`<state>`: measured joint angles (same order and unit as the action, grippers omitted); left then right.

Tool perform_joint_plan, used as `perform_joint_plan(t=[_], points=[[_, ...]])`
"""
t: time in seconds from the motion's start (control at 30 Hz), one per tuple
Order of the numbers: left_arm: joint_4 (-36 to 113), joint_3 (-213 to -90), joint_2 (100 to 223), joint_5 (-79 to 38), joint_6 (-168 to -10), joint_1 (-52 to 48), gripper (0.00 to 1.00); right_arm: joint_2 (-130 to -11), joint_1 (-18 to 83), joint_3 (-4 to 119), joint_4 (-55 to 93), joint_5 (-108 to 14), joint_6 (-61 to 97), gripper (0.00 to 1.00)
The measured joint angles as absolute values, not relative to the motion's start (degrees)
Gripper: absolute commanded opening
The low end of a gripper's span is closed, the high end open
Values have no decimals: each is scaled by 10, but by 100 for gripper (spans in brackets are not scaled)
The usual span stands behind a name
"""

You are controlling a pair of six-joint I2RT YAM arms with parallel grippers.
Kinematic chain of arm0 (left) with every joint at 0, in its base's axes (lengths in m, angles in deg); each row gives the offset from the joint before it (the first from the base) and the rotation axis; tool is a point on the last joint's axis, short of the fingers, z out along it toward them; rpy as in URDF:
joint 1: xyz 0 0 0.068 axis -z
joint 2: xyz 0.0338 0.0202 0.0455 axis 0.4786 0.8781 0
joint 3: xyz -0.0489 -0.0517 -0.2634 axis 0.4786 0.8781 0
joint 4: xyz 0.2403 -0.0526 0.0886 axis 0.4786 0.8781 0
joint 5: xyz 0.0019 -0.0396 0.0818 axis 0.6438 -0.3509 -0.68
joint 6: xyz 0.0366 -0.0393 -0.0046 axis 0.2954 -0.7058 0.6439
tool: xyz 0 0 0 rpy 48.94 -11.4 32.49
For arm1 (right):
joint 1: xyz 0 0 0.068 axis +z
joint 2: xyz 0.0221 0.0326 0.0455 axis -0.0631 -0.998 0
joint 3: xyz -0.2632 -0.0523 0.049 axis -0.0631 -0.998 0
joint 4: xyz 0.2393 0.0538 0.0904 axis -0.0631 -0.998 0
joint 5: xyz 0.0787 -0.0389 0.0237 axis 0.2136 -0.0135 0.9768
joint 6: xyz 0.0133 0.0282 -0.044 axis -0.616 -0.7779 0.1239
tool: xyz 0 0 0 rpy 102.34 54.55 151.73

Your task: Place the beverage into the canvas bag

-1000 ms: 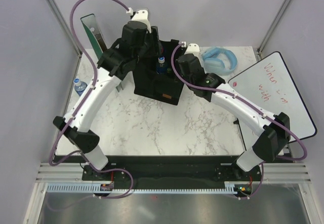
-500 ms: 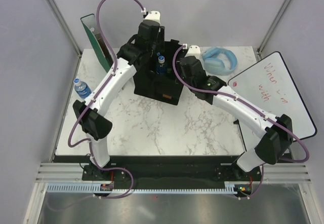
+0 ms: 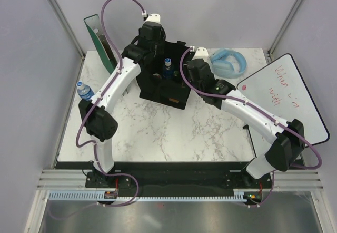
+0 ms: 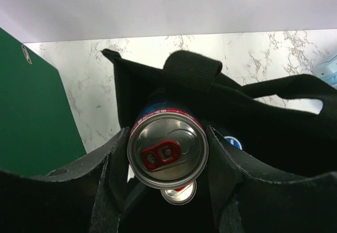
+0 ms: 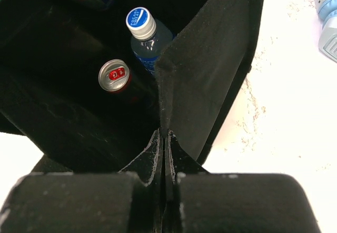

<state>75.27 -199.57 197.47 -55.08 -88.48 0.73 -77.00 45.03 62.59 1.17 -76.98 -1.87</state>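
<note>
The beverage (image 4: 167, 156) is a silver-topped can with a red tab, and my left gripper (image 4: 167, 162) is shut on its sides, a finger (image 4: 111, 164) on each flank. It hangs over the open mouth of the black canvas bag (image 3: 163, 91), which stands at the back middle of the table. Inside the bag stand a second can (image 5: 114, 76) and a blue-capped water bottle (image 5: 142, 25). My right gripper (image 5: 165, 138) is shut on the bag's right wall (image 5: 210, 69), pinching the fabric edge. From above, the left gripper (image 3: 152, 59) sits over the bag's left half.
A green board (image 3: 100, 40) leans at the back left. A water bottle (image 3: 84, 90) stands near the left table edge. Blue headphones (image 3: 229, 61) rest right of the bag, and a whiteboard (image 3: 287, 96) overhangs the right edge.
My left arm has moved down, lowering the can over the bag's opening. The right gripper has stayed on the bag wall.
</note>
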Motion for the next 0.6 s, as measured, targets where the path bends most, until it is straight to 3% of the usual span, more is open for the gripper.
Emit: perform_joint_plan(t=[0.6], points=[[724, -1986, 2017, -550, -877, -2, 2, -770, 450, 621, 21, -761, -16, 0]])
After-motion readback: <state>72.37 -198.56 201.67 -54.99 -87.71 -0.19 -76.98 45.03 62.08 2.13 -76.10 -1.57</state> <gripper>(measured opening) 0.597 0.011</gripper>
